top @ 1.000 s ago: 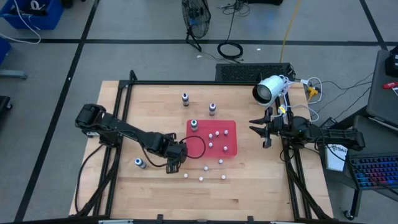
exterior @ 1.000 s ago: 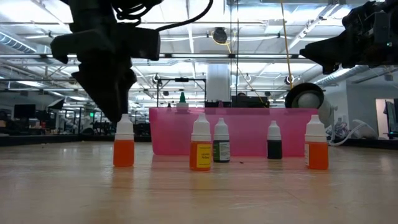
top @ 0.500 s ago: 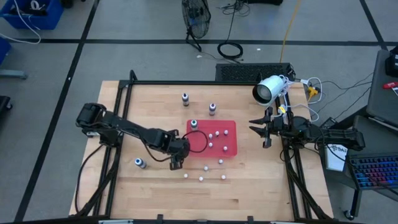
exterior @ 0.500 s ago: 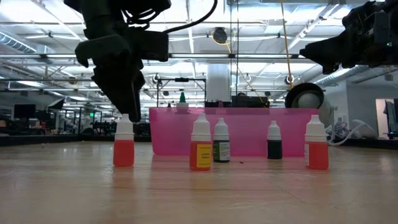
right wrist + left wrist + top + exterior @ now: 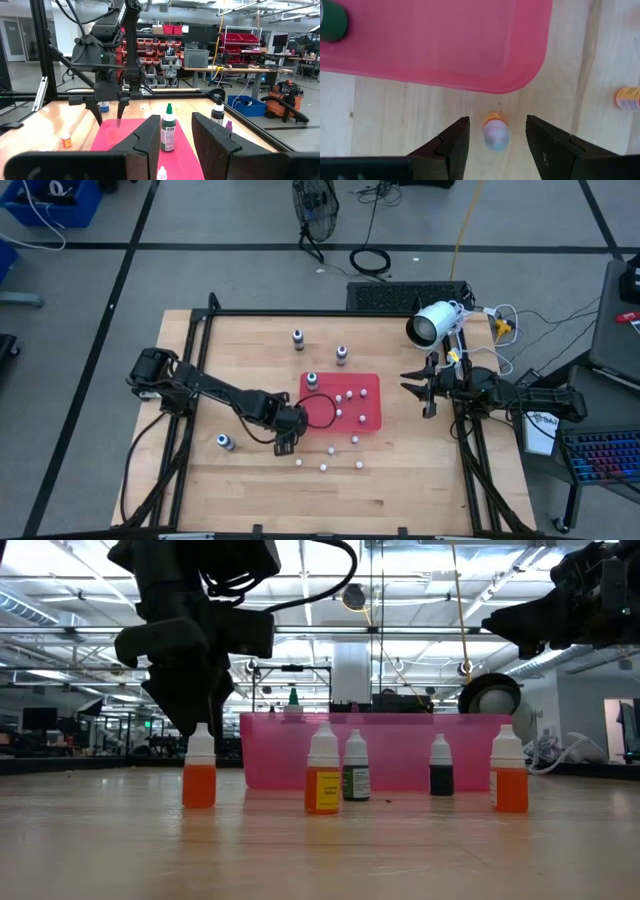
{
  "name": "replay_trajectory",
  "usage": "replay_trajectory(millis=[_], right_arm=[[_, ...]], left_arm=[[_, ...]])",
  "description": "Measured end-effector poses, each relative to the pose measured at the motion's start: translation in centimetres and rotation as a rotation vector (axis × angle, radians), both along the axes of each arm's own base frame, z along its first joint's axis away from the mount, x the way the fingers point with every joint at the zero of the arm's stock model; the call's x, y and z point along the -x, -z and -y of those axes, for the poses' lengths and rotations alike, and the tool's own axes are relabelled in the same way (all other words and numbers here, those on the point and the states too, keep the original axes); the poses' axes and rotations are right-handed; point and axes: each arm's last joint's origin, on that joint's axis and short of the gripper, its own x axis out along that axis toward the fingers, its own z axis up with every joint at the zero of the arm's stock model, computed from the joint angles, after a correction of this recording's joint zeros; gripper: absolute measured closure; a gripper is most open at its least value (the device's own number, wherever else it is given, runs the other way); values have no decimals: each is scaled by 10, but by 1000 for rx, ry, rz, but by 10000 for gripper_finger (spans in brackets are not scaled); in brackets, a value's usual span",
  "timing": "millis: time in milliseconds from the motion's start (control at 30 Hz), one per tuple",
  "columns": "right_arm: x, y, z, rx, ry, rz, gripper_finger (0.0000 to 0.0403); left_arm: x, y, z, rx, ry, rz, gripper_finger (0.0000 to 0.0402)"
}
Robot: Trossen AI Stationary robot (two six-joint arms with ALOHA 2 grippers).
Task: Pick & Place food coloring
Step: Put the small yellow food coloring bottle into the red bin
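An orange food coloring bottle (image 5: 495, 134) with a whitish cap stands upright on the wooden table (image 5: 250, 490), just outside the near left corner of the red tray (image 5: 375, 418). The left gripper (image 5: 495, 137) hangs directly above it, fingers spread to either side of the cap and touching nothing. Seen from table height, another orange bottle (image 5: 199, 772) stands at the left end of a row, the dark gripper (image 5: 195, 710) behind it.

To its right stands a yellow-labelled bottle (image 5: 322, 774), whose print is too small to read, then a dark green bottle (image 5: 355, 770), a black bottle (image 5: 441, 769) and another orange bottle (image 5: 509, 776), all in front of the tray's translucent pink wall (image 5: 400, 745). More small bottles stand inside the tray, among them a green-capped bottle (image 5: 168, 129). Two bottles (image 5: 297, 337) stand on the table beyond the tray, and one blue-bodied bottle (image 5: 226, 442) stands well apart near the left edge.

The right gripper (image 5: 175, 142) waits at the table's right side, raised, its fingers parted and holding nothing.
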Motion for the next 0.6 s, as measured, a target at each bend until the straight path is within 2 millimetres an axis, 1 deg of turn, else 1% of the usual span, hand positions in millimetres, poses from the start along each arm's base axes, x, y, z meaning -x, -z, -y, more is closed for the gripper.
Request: replay_trajectory(millis=[333,600], right_arm=[[0,0,0,0,0,0,303],[0,0,0,0,0,0,303]], left_arm=[[2,1,0,10,-46,-20,206],[1,0,0,6,-49,-7,206]])
